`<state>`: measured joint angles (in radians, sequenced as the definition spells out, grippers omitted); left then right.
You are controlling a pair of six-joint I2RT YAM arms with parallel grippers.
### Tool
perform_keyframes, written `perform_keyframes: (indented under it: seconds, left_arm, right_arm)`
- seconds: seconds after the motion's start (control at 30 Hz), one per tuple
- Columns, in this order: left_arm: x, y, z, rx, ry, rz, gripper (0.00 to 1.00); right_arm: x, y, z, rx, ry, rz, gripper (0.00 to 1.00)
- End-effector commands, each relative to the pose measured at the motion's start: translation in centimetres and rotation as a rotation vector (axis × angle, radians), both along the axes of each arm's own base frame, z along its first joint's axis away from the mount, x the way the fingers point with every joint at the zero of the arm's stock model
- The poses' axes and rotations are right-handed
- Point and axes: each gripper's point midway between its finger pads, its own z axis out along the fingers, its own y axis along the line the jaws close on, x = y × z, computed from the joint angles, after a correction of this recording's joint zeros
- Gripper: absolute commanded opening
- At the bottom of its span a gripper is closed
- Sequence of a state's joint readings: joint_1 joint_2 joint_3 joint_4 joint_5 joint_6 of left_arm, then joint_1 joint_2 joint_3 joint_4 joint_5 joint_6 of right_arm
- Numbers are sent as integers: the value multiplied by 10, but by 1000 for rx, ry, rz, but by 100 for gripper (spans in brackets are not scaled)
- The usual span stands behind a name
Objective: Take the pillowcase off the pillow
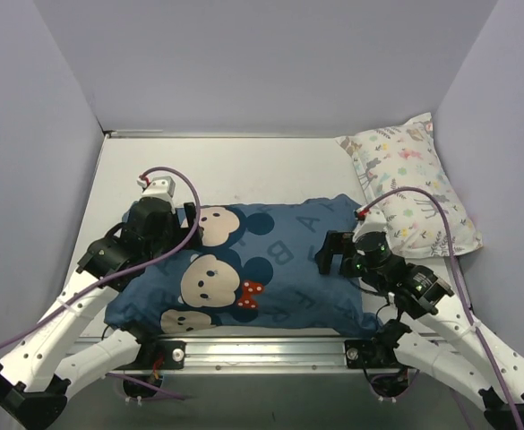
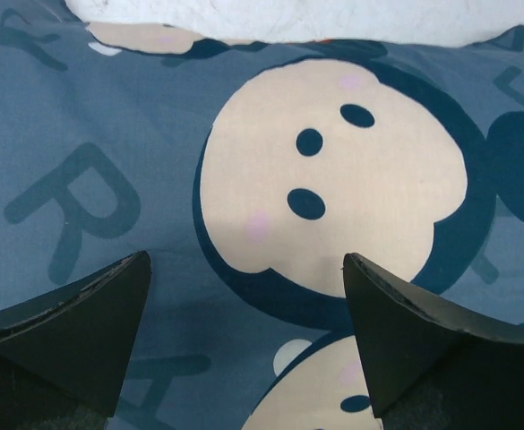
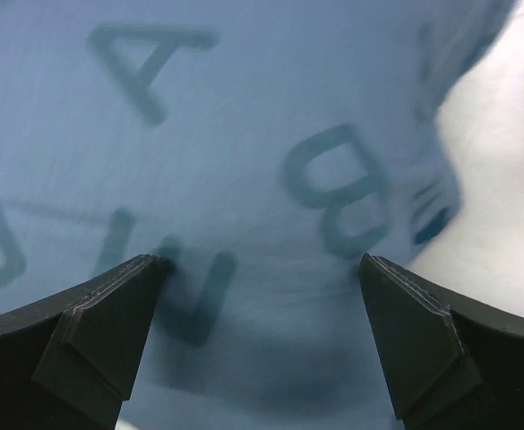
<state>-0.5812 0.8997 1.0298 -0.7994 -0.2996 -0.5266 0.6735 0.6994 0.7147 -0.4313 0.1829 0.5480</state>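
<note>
The navy pillowcase (image 1: 270, 264) with mouse faces, a red dotted bow and darker blue letters lies across the table's near middle, puffed full. The pillow inside it is hidden. My left gripper (image 1: 190, 218) hangs over the case's far left end, open and empty; in the left wrist view it (image 2: 245, 258) is just above a mouse face on the pillowcase (image 2: 109, 134). My right gripper (image 1: 333, 253) is open and empty over the case's right end; in the right wrist view it (image 3: 260, 260) is close above the lettered pillowcase (image 3: 244, 134).
A white pillow patterned with small animals and leaves (image 1: 409, 184) lies at the back right, close to my right arm. A white strip (image 2: 270, 18) shows beyond the case's edge; pillow or table, I cannot tell. Grey walls enclose the table (image 1: 244, 166).
</note>
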Motion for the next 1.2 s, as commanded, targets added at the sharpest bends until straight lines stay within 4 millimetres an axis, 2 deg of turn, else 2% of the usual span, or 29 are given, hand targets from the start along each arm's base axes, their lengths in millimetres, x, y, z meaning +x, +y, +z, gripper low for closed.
perform_keyframes:
  seconds: [0.0,0.13,0.2,0.33,0.4,0.5,0.63,0.7,0.73,0.77,0.87,0.93,1.07,1.13,1.17]
  left_arm:
    - [-19,1,3,-9,45,-44,97]
    - [-39,-4,10,-74,78,-90,97]
    - [-49,-5,9,-81,108,-114,97]
    - [-64,0,-4,-51,177,-141,97]
    - [-72,-1,-7,-59,201,-164,98]
    - [-80,-1,-12,-59,227,-181,97]
    - [-83,2,-28,-35,271,-173,97]
    - [-82,-3,-36,-35,285,-180,97]
    - [-81,-5,-37,-42,284,-176,97]
    - [-80,-6,-38,-44,282,-175,97]
    - [-75,-6,-40,-35,262,-156,97]
    - [-73,-7,-44,-30,262,-150,98]
    - [-71,-10,-47,-28,264,-152,97]
    - [-70,-10,-46,-30,258,-154,97]
    - [-70,-11,-44,-29,254,-153,97]
  right_arm:
    - [-31,24,-11,-22,77,166,100]
    - [-47,32,-5,-26,58,233,100]
    - [-52,29,-2,-67,41,248,100]
    - [-50,18,10,-166,-8,237,100]
    - [-48,16,22,-171,-39,233,100]
    - [-49,24,34,-164,-60,278,100]
    - [-50,39,37,-217,-77,346,100]
    - [-54,56,34,-253,-86,404,100]
    - [-52,61,41,-267,-113,403,100]
    - [-59,75,38,-300,-122,454,100]
    - [-60,99,45,-392,-195,509,100]
    - [-70,120,52,-441,-244,600,100]
    - [-82,165,44,-599,-335,732,100]
    - [-83,175,42,-673,-371,760,100]
    - [-82,183,34,-741,-382,785,100]
